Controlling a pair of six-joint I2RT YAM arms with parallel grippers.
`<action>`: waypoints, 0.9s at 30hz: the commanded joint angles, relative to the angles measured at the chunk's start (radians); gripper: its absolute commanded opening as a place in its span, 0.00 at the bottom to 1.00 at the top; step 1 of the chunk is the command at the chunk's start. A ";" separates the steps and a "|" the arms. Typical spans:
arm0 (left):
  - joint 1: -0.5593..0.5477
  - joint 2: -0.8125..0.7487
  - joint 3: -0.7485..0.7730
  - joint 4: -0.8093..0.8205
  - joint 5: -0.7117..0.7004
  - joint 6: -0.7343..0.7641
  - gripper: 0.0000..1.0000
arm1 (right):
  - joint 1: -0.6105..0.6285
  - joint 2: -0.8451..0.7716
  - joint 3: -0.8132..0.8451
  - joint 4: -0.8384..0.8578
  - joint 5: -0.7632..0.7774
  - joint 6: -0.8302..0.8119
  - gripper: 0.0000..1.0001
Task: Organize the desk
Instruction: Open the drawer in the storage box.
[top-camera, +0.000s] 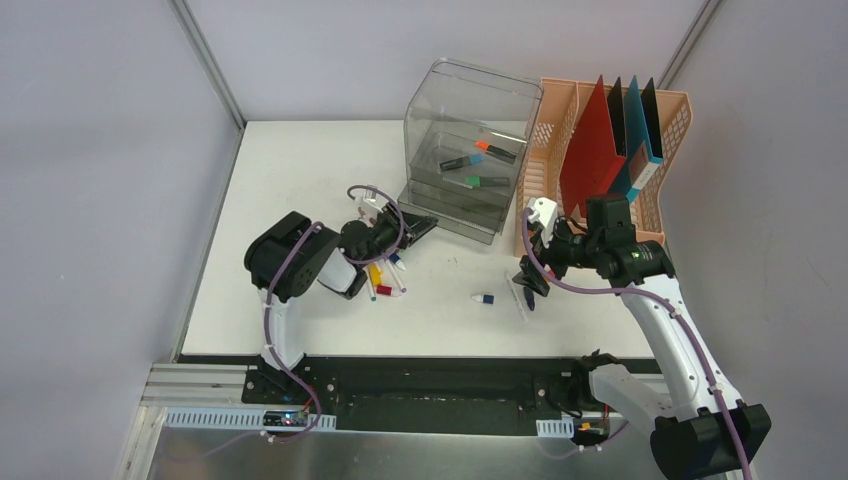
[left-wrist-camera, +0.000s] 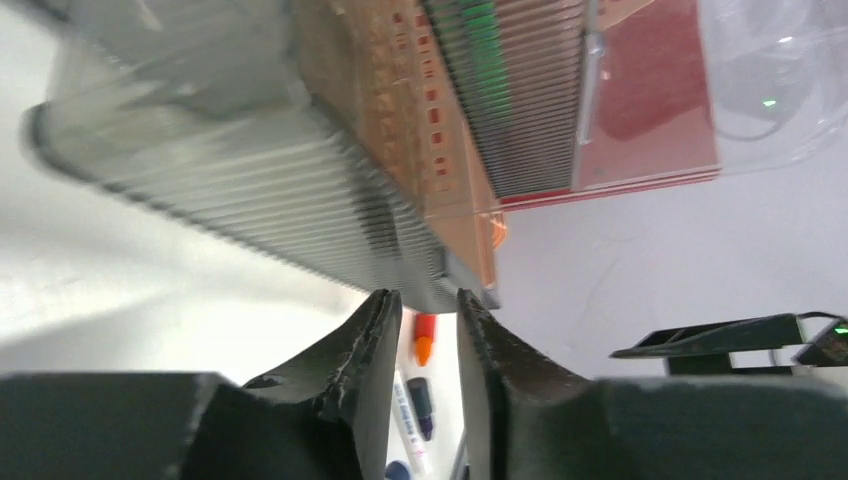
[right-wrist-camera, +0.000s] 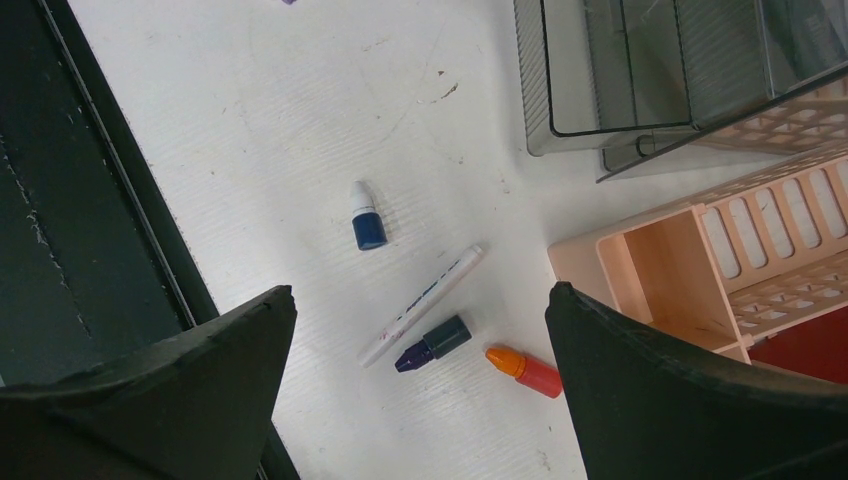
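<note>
The white desk (top-camera: 300, 180) holds loose small items. My left gripper (top-camera: 420, 226) reaches toward the base of a clear drawer unit (top-camera: 465, 150). In the left wrist view the left gripper (left-wrist-camera: 430, 295) has its jaws a narrow gap apart with nothing between them, tips close to the unit's ribbed lower edge (left-wrist-camera: 300, 210). My right gripper (right-wrist-camera: 420, 290) hangs wide open and empty above a white pen (right-wrist-camera: 422, 304), a dark purple-tipped bottle (right-wrist-camera: 433, 343) and an orange-capped red bottle (right-wrist-camera: 525, 371). A blue bottle (right-wrist-camera: 367, 217) lies just beyond them.
A peach basket (top-camera: 545, 130) with upright red, black and blue folders (top-camera: 590, 150) stands at the back right, against the drawer unit. Markers (top-camera: 487, 181) lie inside the unit. Several small coloured items (top-camera: 378, 280) sit by the left arm. A black rail (right-wrist-camera: 90, 250) runs along the desk's front.
</note>
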 joint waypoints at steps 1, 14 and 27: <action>0.004 -0.063 -0.072 -0.003 -0.023 0.104 0.37 | -0.007 -0.007 0.004 0.019 -0.009 -0.019 0.99; 0.017 -0.358 -0.184 -0.256 -0.020 0.348 0.66 | -0.011 -0.004 0.003 0.016 -0.004 -0.024 0.99; 0.018 -1.130 -0.206 -1.072 -0.338 0.729 0.99 | -0.013 -0.006 0.001 0.016 0.006 -0.029 0.99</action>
